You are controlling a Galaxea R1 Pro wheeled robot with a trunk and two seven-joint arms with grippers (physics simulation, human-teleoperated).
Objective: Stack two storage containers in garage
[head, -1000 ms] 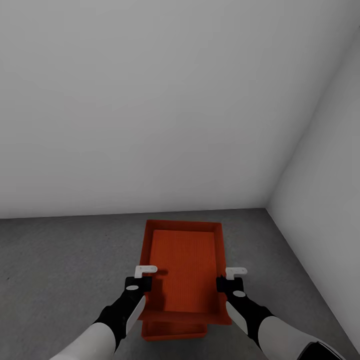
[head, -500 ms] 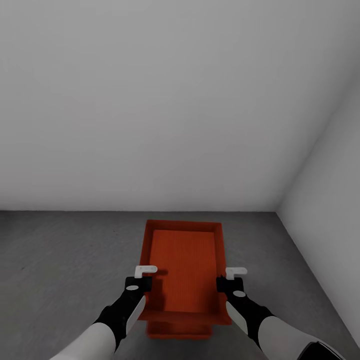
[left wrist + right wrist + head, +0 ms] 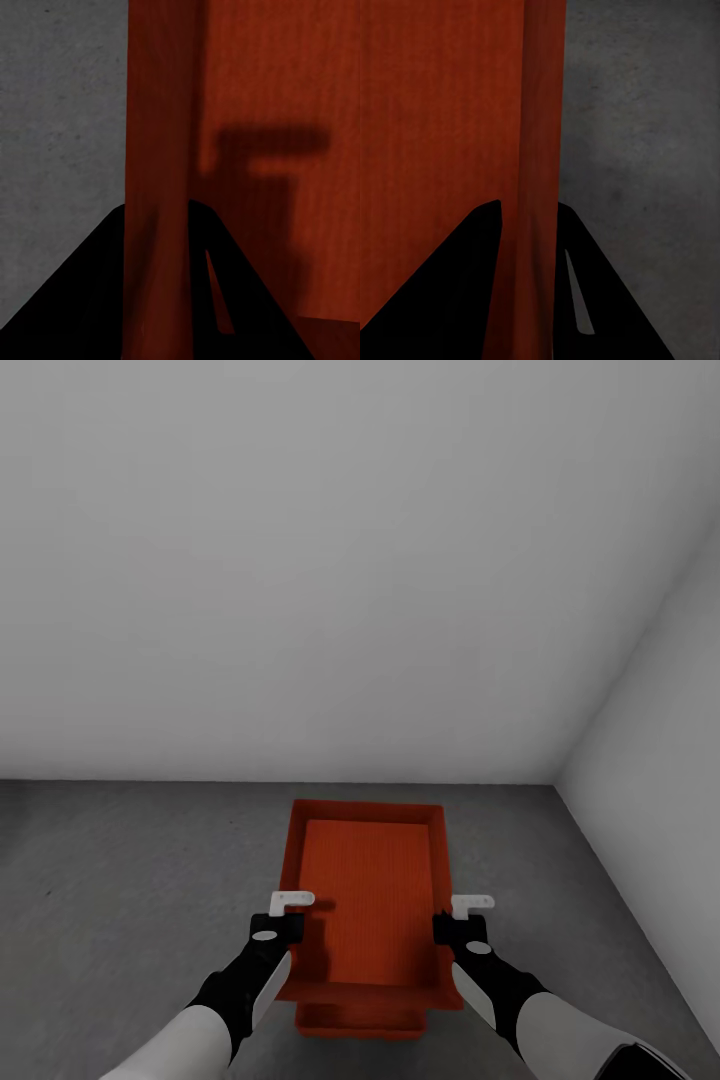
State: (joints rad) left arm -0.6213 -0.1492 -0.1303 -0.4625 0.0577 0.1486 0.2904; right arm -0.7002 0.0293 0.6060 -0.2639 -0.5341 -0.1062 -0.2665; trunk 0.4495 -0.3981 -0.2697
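Observation:
I hold one orange-red storage container (image 3: pixel 368 900) level, long side pointing away from me. My left gripper (image 3: pixel 285 938) is shut on its left wall and my right gripper (image 3: pixel 452 938) on its right wall. In the left wrist view that wall (image 3: pixel 157 150) runs between the dark fingers (image 3: pixel 82 300). In the right wrist view the right wall (image 3: pixel 540 112) does the same. The second storage container (image 3: pixel 360 1020) lies on the dark grey floor (image 3: pixel 130 880) under the held one, its near end peeking out. I cannot tell whether the two touch.
This is the garage, with a plain pale grey wall (image 3: pixel 300 560) straight ahead. A second wall (image 3: pixel 670 780) closes the right side, and the two meet in a corner at the far right. Bare concrete spreads to the left of the containers.
The whole view swung slightly left a second ago, then held still. The lower container now shows more centred under the held one. Both grips are unchanged.

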